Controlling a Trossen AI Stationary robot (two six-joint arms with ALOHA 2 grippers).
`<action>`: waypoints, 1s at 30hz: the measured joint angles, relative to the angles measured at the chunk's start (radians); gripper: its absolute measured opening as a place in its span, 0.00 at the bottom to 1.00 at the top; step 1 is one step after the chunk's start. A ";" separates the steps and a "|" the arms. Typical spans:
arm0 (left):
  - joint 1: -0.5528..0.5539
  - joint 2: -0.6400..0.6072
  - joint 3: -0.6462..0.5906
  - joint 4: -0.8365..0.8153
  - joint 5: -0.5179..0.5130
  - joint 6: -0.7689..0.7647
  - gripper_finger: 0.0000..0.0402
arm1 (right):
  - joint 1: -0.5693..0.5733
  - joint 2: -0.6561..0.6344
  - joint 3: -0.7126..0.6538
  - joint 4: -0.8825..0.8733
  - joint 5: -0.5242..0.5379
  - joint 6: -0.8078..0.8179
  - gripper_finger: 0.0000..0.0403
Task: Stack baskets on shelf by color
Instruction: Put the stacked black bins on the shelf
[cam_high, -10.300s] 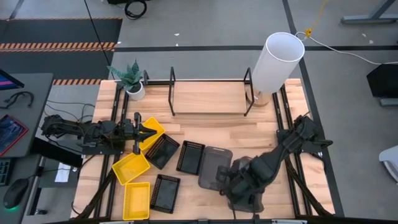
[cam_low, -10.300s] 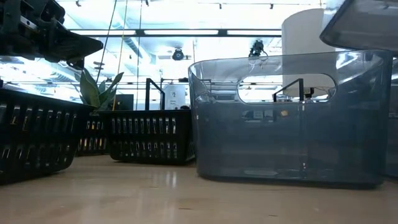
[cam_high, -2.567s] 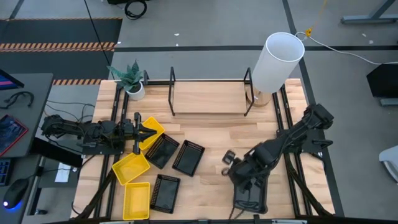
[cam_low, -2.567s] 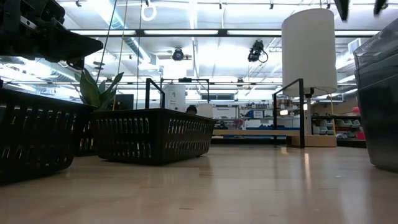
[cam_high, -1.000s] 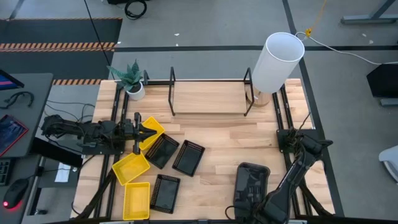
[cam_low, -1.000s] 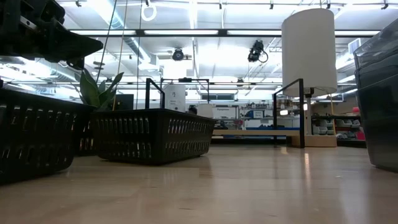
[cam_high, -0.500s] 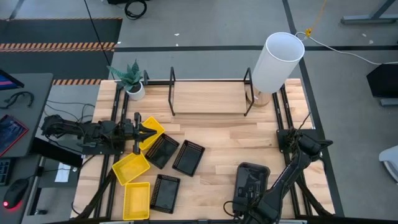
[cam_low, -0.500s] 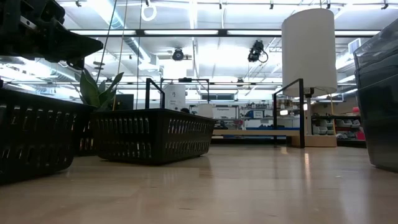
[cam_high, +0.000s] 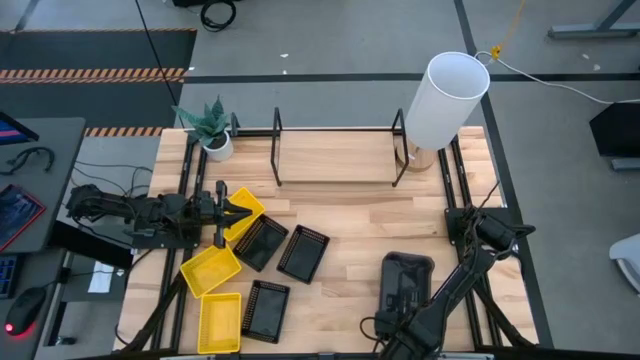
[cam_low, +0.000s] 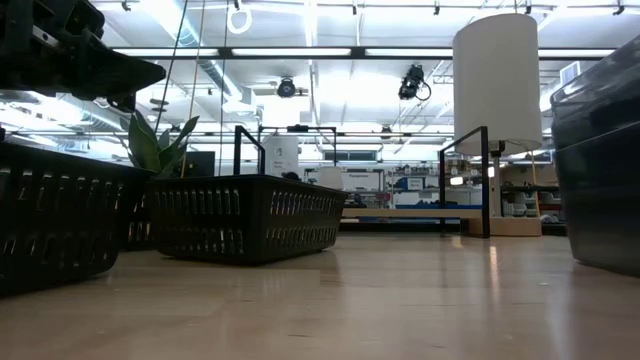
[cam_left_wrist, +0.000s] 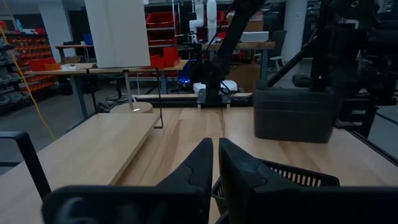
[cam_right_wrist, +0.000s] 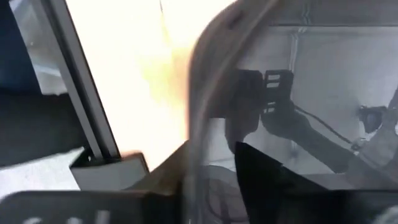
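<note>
The dark grey basket (cam_high: 403, 283) sits near the table's front right, and its wall also shows in the low view (cam_low: 600, 190). My right gripper (cam_high: 397, 325) is at the basket's near end, closing on its wall. Three yellow baskets (cam_high: 210, 270) and three black mesh baskets (cam_high: 305, 252) lie on the table at the left. My left gripper (cam_high: 233, 212) hovers shut over the far yellow basket (cam_high: 247, 208), with nothing between its fingers (cam_left_wrist: 214, 168). The black rod shelf (cam_high: 338, 182) stands at the far side. My right gripper has the grey basket's near end wall (cam_right_wrist: 194, 143) between its fingers, one finger (cam_right_wrist: 270, 171) inside the basket and one outside. It comes at the wall from the table's near side. The basket's far part rests on the table; the arm hides the rest.
A tall white cylinder (cam_high: 445, 100) stands at the shelf's right end and a potted plant (cam_high: 212, 128) at its left end. Bare wood lies between the shelf and the baskets. The room shows beyond the table.
My right gripper has gone down and toward the table's near edge, up to the grey basket's near end. The grey basket has moved to the right, and in the low view only its wall still shows at the right edge.
</note>
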 joint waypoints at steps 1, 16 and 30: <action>0.000 0.000 0.000 0.000 0.000 0.000 0.09 | 0.000 0.000 -0.001 -0.001 -0.003 -0.018 0.23; 0.000 0.000 0.000 0.000 0.000 0.000 0.07 | -0.051 0.002 0.090 -0.236 0.069 -0.300 0.03; 0.000 0.000 0.000 0.000 0.000 0.000 0.07 | -0.242 -0.045 0.196 -0.358 0.199 -0.576 0.03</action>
